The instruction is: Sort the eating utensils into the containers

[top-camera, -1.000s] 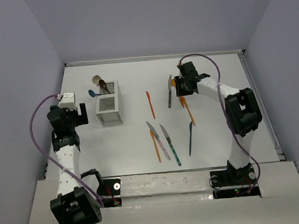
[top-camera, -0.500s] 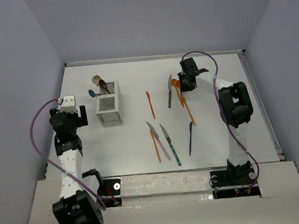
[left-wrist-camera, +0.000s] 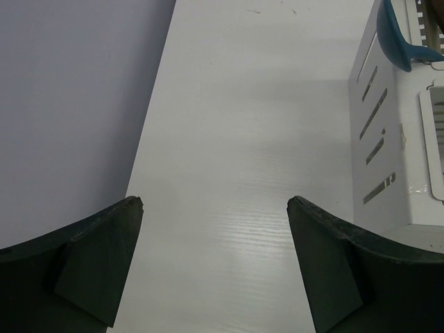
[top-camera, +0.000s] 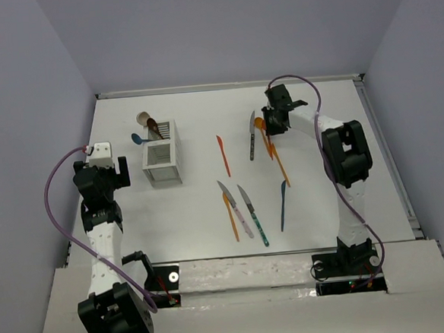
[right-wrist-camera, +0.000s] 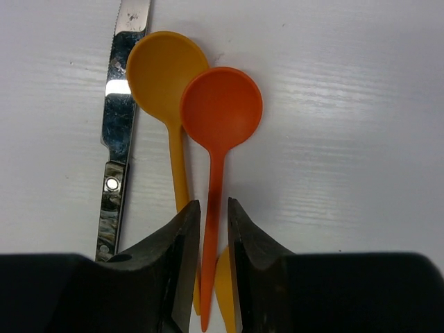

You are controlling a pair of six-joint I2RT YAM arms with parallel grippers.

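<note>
Right arm has swung slightly toward the far edge since a second ago. Left arm has drawn back a touch toward the near edge. No utensil on the table has shifted.

Right gripper (right-wrist-camera: pixel 214 232): fingers almost together, closing around the handle of a red-orange spoon (right-wrist-camera: pixel 221 107). Only the wrist camera shows the handle between the fingers. From overhead the gripper (top-camera: pixel 271 125) is a dark shape over a smear of orange near the far edge, right of centre. The wrist camera also separates a yellow-orange spoon (right-wrist-camera: pixel 164 66), its bowl overlapped by the red one, and a silver knife (right-wrist-camera: pixel 116 132) just to its left.

Left gripper (left-wrist-camera: pixel 215 263): fingers wide apart, nothing between them, over bare table (left-wrist-camera: pixel 243 139) along the left edge. Its camera catches the slatted side of the white caddy (left-wrist-camera: pixel 378 139) and a blue spoon (left-wrist-camera: pixel 402 35) hanging over the far end.

Overhead adds the rest:
- The caddy (top-camera: pixel 162 163) stands left of centre, with a brown spoon (top-camera: pixel 152 128) upright in its far compartment.
- An orange knife (top-camera: pixel 223 155) lies mid-table.
- A pink-handled knife (top-camera: pixel 241 220) and a teal-handled knife (top-camera: pixel 256 225) lie side by side toward the near edge.
</note>
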